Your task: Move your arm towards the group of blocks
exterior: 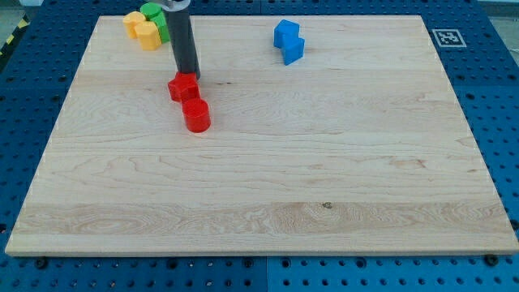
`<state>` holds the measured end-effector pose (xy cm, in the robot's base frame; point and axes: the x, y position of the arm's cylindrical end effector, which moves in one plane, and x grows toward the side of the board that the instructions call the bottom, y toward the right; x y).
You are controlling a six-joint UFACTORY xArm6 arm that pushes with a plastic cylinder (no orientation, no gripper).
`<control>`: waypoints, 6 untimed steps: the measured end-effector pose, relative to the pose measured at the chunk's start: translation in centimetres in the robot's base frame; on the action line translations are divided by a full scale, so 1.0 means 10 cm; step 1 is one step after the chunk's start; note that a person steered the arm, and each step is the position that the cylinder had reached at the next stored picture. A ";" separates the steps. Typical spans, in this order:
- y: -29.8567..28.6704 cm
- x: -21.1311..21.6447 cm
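**Tip at the red pair; the corner cluster lies just beyond**

Camera view: my tip (188,75) rests on the board (268,186) at the top edge of the red star (183,86), touching it or very nearly so. Just below the star, toward the view's bottom, stands a red cylinder (196,115); the two reds touch or almost touch. Up in the view's top-left corner sits a tight cluster: a yellow block (147,34), another yellow block (131,21) behind it, and a green block (154,15) partly hidden by the rod. Its exact shape I cannot make out. Two blue blocks (288,42) sit pressed together, well apart toward the view's top centre.

There is no claw on this arm, only the rod, so there is nothing to open, close or hold.

Progress, as a judgement: which group is meant is not certain. If it is the red pair, the approach is essentially finished, with the tip already against the star. If it is the yellow and green cluster, the tip is near but not there; a short slide toward the view's top-left remains, and it should leave the reds undisturbed.
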<state>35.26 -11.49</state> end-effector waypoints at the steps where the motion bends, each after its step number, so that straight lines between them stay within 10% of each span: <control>1: 0.00 0.17; 6: -1.73 -0.97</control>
<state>25.60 -28.75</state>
